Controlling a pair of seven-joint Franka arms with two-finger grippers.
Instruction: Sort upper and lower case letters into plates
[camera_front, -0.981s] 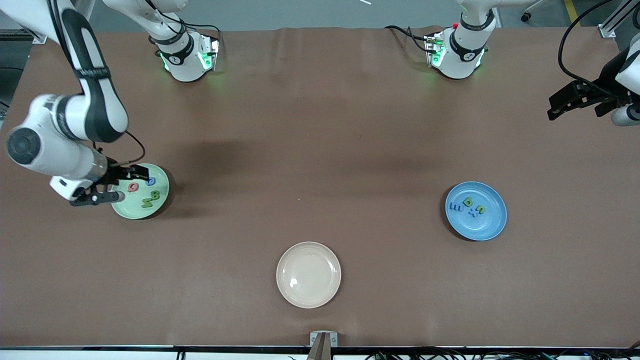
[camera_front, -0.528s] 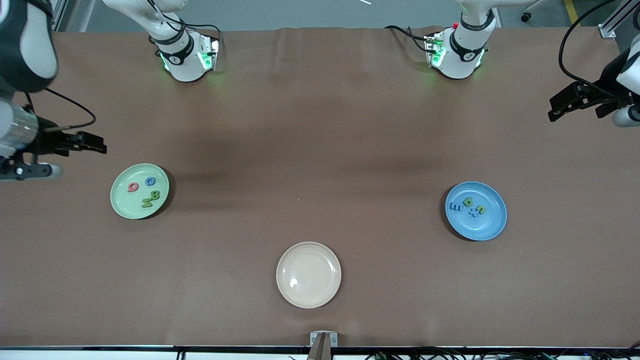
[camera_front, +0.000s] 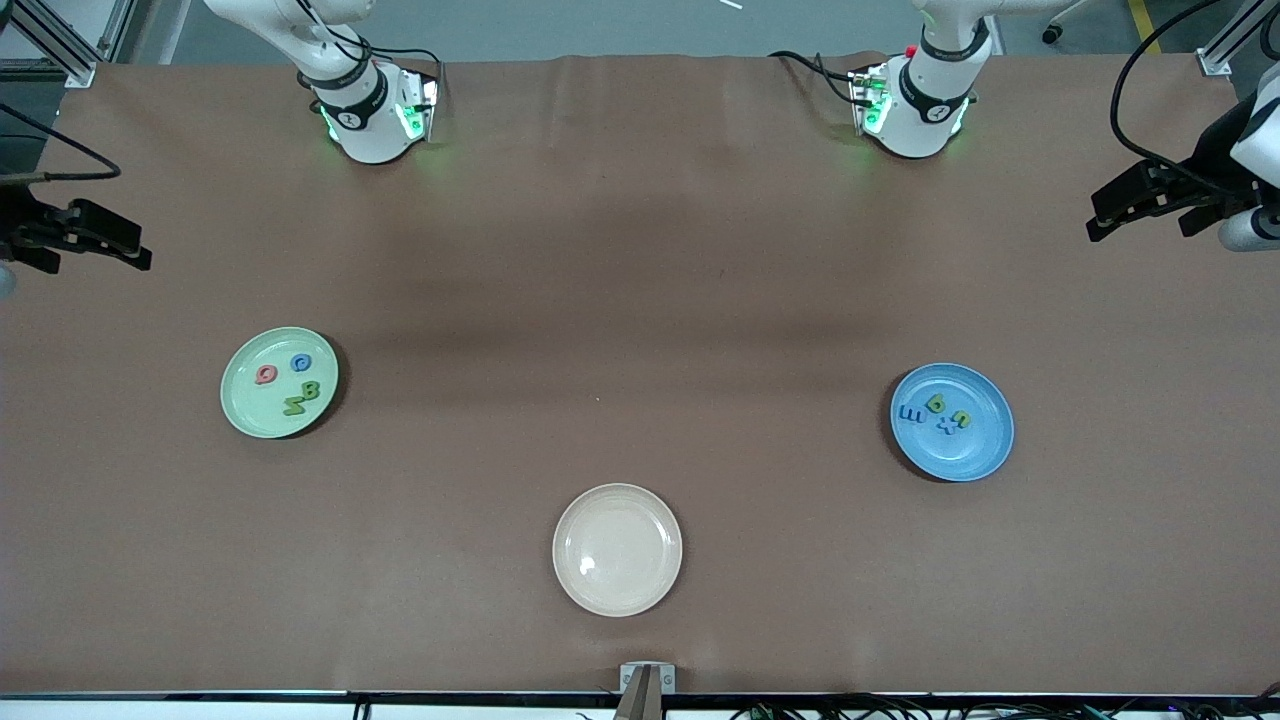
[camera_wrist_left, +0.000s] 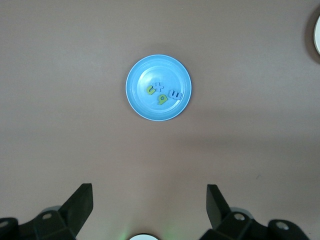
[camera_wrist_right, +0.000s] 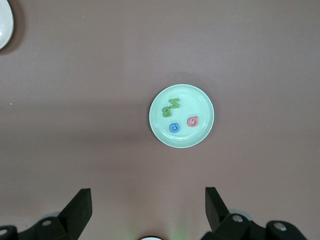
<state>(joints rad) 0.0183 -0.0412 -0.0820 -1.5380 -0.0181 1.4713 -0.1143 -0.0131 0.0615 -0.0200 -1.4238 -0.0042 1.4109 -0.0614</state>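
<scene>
The pale green plate (camera_front: 279, 383) lies toward the right arm's end of the tabletop (camera_front: 640, 300) and carries four letters: a red one (camera_front: 266, 375), a blue one (camera_front: 301, 363) and two green ones (camera_front: 302, 398) that touch each other. Their exact shapes are too small to read with certainty in the front view; the right wrist view shows the same four (camera_wrist_right: 178, 116) in the plate (camera_wrist_right: 182, 116). The blue plate (camera_front: 952, 422) lies toward the left arm's end and holds four more letters (camera_front: 936, 413), blue and green, bunched close together; the blue ones nearly blend into the plate. The left wrist view shows them (camera_wrist_left: 161, 93) in the plate (camera_wrist_left: 158, 87) as well. A cream plate (camera_front: 617, 549) sits nearer the front camera, between the two.

The right gripper (camera_front: 90, 238) hangs over the tabletop's edge at the right arm's end, its arm cut off by the frame, fingers (camera_wrist_right: 77, 210) spread and holding nothing. The left gripper (camera_front: 1130, 205) hangs over the other end, also partly cut off, fingers (camera_wrist_left: 80, 207) spread and unloaded.
</scene>
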